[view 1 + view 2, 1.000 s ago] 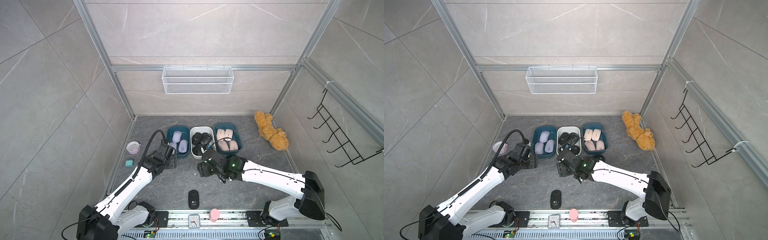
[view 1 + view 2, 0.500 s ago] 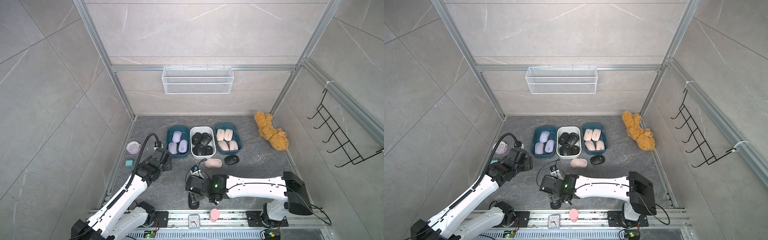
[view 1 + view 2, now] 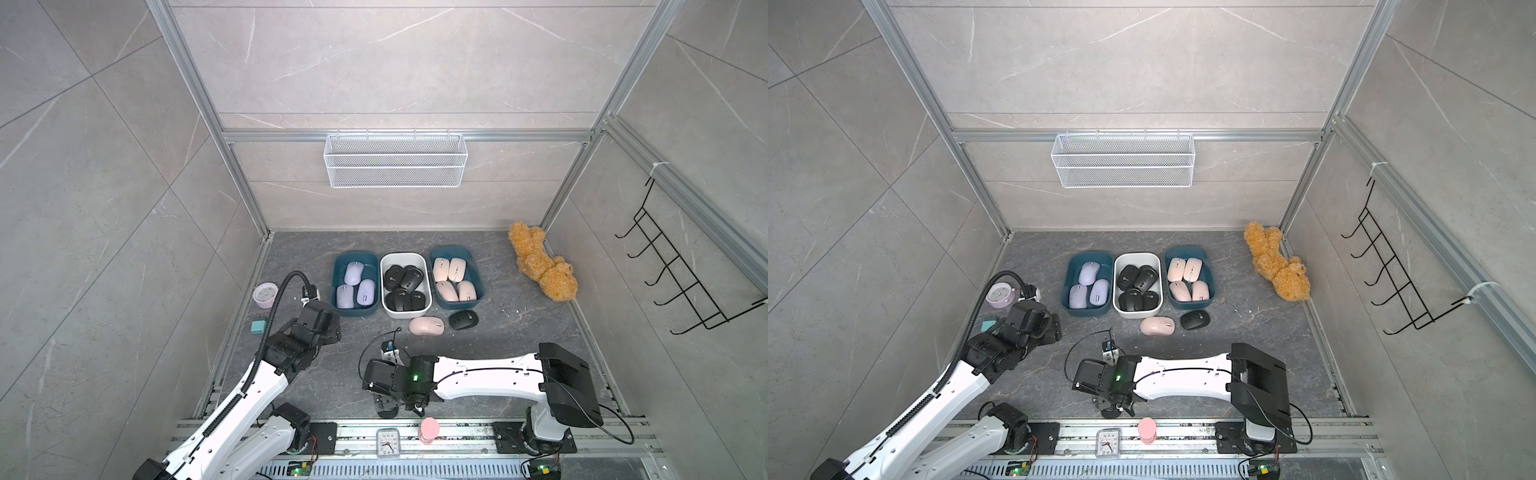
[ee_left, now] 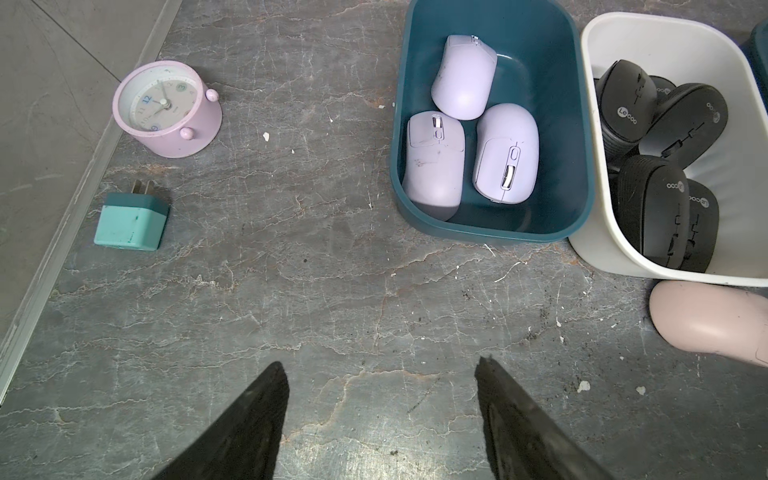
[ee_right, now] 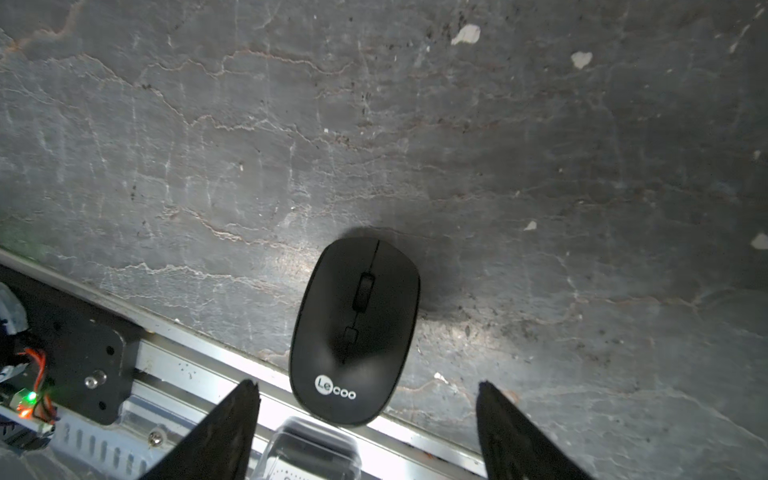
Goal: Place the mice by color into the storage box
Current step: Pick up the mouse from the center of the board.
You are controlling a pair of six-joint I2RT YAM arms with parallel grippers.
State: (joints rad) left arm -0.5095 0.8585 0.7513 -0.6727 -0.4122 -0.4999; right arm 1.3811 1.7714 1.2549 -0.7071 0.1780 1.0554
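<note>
We are lined up on a black mouse [image 5: 355, 330] lying flat on the grey floor. In both top views it sits low and near the centre, mostly hidden beneath the right arm's wrist. Its logo end reaches the edge of the metal rail [image 3: 457, 432] along the bottom of the frame. The right gripper [image 5: 365, 383] hangs over that end with its jaws spread wider than the mouse, one finger to each side, gripping nothing. The left gripper [image 4: 380, 362] is likewise parted and empty, over bare floor left of centre, near the left teal box [image 3: 355, 252] with its three lilac mice [image 3: 353, 273].

We judge this mouse light and stiff. Its hard plastic shell will not give, and the smooth matte dome could slide out of a pinch taken too high. We would take it across the narrow width, at the flanks around mid-body where the sides run nearly parallel. The hold should sit low on the shell and clear of the scroll wheel. The rail so close may foul a fingertip on the way down.

It belongs in the white box [image 3: 402, 255], middle of the row, which holds the black ones. A pink mouse [image 3: 426, 325] and a second black mouse [image 3: 463, 319] lie loose just below the boxes. The right teal box [image 3: 451, 248] holds pink ones.
</note>
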